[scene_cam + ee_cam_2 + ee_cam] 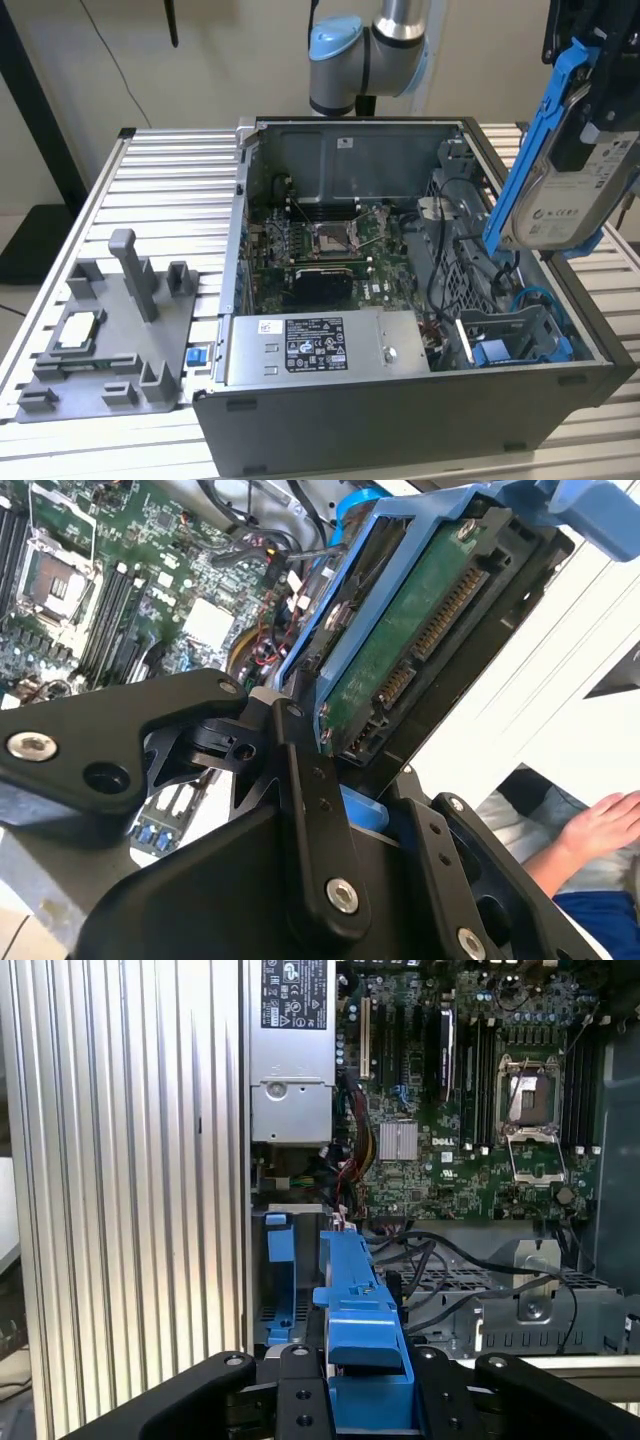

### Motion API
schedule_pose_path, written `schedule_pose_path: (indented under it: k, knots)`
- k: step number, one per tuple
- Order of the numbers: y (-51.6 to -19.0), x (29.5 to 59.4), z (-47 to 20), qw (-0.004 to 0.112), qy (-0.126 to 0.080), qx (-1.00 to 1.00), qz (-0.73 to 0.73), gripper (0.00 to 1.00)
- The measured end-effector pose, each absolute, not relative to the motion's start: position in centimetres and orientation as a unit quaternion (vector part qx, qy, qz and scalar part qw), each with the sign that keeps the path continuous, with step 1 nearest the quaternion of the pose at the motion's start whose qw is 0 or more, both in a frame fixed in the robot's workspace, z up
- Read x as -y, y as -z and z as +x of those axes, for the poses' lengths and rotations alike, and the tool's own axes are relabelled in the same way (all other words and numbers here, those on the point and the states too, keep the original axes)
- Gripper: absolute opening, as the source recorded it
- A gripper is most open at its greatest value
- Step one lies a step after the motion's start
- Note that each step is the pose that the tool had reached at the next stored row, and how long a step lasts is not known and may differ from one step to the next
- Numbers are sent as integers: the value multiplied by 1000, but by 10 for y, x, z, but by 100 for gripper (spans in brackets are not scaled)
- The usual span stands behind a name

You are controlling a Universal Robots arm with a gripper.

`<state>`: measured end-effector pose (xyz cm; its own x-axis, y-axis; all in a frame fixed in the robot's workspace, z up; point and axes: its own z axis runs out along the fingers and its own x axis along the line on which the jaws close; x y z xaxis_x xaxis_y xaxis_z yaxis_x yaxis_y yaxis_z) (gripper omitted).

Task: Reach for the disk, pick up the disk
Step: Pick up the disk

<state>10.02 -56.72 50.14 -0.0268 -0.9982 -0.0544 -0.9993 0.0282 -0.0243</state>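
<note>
The disk (572, 195), a silver-grey drive with a white label in a bright blue carrier frame, hangs tilted on edge above the open computer case (400, 405), at the exterior view's right. My gripper (583, 120) is shut on it from above, clear of the case. In the second wrist view the disk's (420, 630) green circuit-board underside and connector face the camera, and the black fingers (300, 780) of the gripper (365, 805) clamp its blue frame. The first wrist view looks down the frame's blue edge (360, 1320), held by the gripper (365, 1385).
Under the disk lie the drive bay with a fixed blue bracket (510, 345), loose cables, the motherboard (330, 240) and the power supply (320, 345). A grey fixture (120, 340) holding a small square chip (78, 330) sits on the slatted table. A person's hand (600, 825) rests beyond the case.
</note>
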Motion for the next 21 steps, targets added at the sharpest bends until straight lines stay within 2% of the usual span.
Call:
schedule_pose_path:
  k: [21]
  knots:
    - [-475, 575, 98, 28, -10, -716, -697, 0]
